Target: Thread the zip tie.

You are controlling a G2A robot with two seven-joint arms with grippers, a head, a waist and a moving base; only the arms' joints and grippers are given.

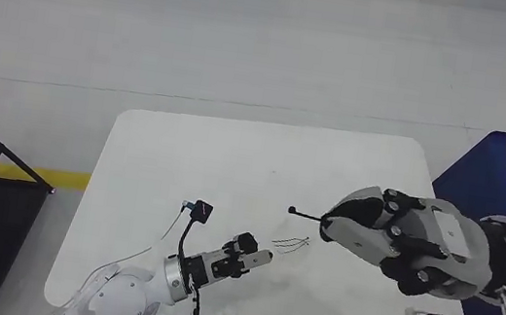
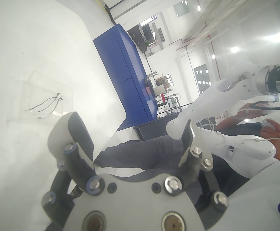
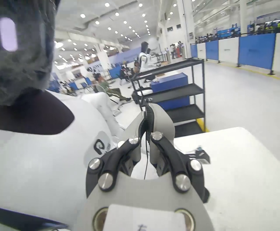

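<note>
Item: zip tie (image 1: 306,214), one thin black strap, pinched in the right gripper (image 1: 324,225), which is closed tight on it; a short length ending in a small knob, probably the head, sticks out toward 9 o'clock above the white table (image 1: 184,157). In the right wrist view the strap (image 3: 147,161) runs between the closed fingers and trails down behind them. Item: loose ties (image 1: 291,245), a few more black straps lying flat near the table's middle, at about 8 o'clock from the right gripper and clear of it; in the left wrist view they (image 2: 47,105) seem to rest on a clear sheet. Item: left gripper (image 1: 263,255), at 8 o'clock from the loose ties and just beside them, fingers spread wide and empty, as its own wrist view (image 2: 132,119) confirms. Step in hand, judged: one tie is picked up and presented; threading not yet begun. Next move, judged: the left gripper must rise to the held tie, take its free end, and steer the tip into the small head slot, which calls for fine alignment and a steady right grip
</note>
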